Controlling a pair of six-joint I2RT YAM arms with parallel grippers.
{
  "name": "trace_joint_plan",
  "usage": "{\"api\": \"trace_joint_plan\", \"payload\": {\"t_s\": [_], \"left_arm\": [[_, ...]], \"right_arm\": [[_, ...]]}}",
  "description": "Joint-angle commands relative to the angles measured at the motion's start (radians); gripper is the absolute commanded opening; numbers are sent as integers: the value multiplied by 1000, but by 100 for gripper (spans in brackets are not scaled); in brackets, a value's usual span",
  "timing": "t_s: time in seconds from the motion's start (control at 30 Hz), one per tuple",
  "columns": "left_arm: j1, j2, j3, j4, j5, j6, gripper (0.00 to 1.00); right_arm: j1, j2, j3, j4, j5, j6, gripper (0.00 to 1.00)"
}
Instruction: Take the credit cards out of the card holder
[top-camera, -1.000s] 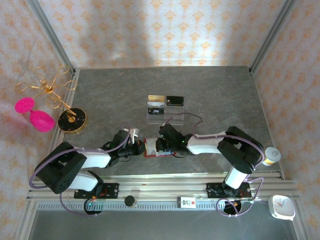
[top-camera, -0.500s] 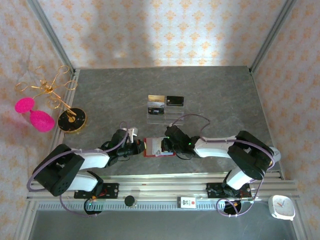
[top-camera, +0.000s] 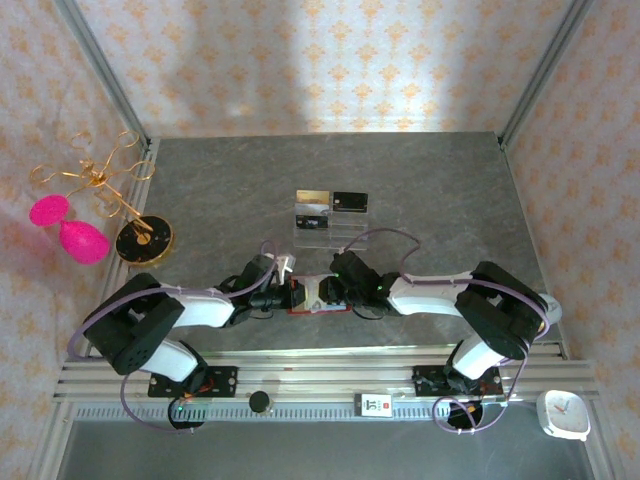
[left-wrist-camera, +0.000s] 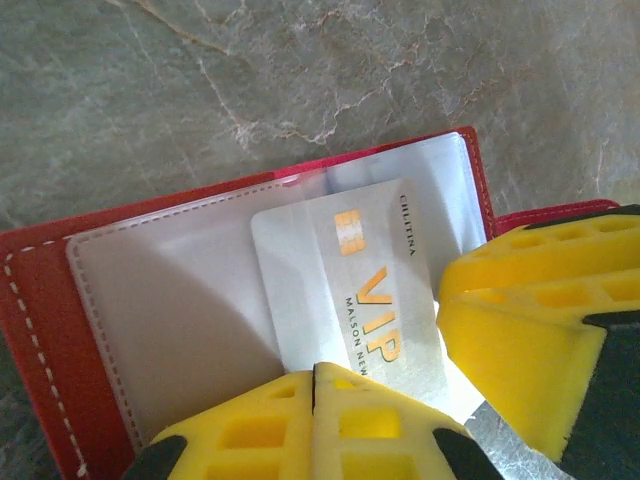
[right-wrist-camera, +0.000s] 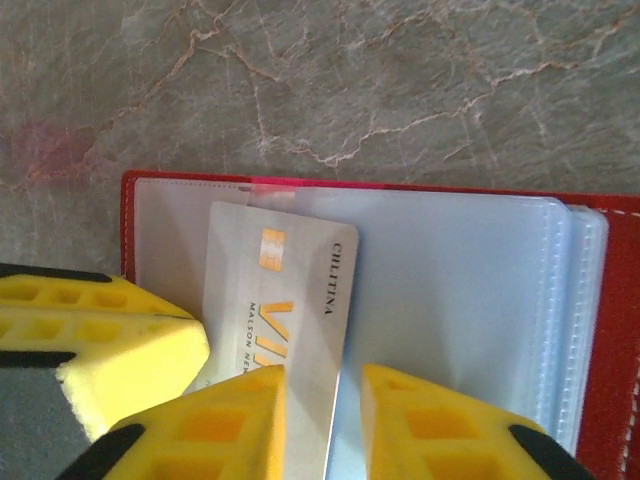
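The card holder (top-camera: 312, 301) lies open and flat on the grey bench (top-camera: 420, 180), between the two pincers, which reach in low over it from opposite sides. The left pincer (left-wrist-camera: 315, 385) is closed, its two yellow pads pressed together with no gap. It sits on the near end of the whitish card (left-wrist-camera: 345, 280); whether it pinches the card or only presses on it cannot be told. The card, lettered VIP in gold, lies slanted on the clear sleeve (left-wrist-camera: 170, 300) and runs out from under this pincer's tips toward the holder's far red edge. Just to the right of the left pincer, a yellow finger of the right pincer touches the card's right side. In the right wrist view, the right pincer (right-wrist-camera: 322, 400) stands slightly open. A narrow gap shows between its pads, and the card's long edge runs down into that gap without being clamped. The left pincer's pad sits just to its left, over the card's near corner. More sleeves spread to its right, out to the red cover.
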Motion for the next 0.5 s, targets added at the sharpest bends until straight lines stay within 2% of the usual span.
{"api": "trace_joint_plan", "payload": {"t_s": [0.0,0.13,0.27,0.37,0.47], "left_arm": [[11,-34,-10,2,-20,10,0],[11,-50,-6,-17,-31,13,0],[12,17,-2,-20,-34,28,0],[13,62,-9,15,-14,23,0],[14,66,-7,20,-6,24,0]], "right_arm": [[-15,10,-22,19,-21,3,28],[-17,26,-19,36,-46,-5,28],[-17,56,-7,54,-76,-15,27],[-18,76,9,57,-93,-20,21],[-19,65,10,43,-65,-20,11]]}}
